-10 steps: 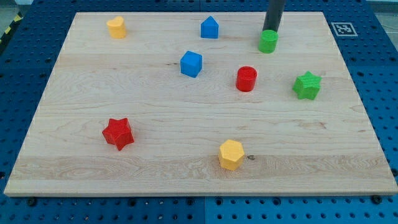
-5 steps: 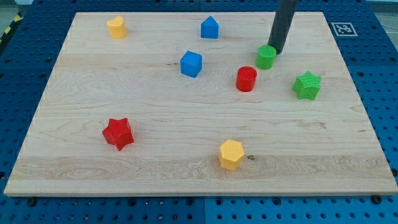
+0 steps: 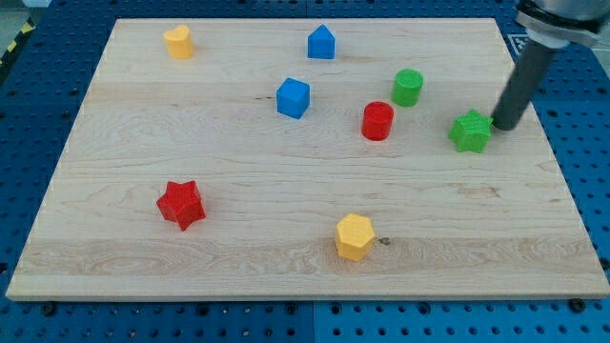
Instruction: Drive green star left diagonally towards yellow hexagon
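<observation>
The green star (image 3: 470,131) lies at the view's right side of the wooden board (image 3: 143,143). The yellow hexagon (image 3: 354,236) sits near the view's bottom, left and below the star. My tip (image 3: 501,128) is at the star's right edge, slightly above its middle, touching or almost touching it. The dark rod rises from there toward the view's top right.
A green cylinder (image 3: 408,87) and a red cylinder (image 3: 377,121) stand left and above the star. A blue cube (image 3: 294,98), a blue house-shaped block (image 3: 321,42), a yellow block (image 3: 177,42) and a red star (image 3: 180,204) lie further left.
My tip pushed the green cylinder down and left a little, then left it and moved right and down to the green star's right edge. The star has not visibly moved.
</observation>
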Robot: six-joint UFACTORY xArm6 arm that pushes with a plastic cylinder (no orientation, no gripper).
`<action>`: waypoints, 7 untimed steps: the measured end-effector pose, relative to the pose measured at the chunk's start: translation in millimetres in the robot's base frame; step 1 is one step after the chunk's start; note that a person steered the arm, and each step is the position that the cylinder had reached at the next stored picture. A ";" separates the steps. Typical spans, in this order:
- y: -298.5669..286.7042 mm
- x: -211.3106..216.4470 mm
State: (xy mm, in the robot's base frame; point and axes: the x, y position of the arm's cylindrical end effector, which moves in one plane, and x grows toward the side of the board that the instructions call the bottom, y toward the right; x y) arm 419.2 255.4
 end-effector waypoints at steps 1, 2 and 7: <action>13.1 13.2; 13.2 46.6; -7.7 0.8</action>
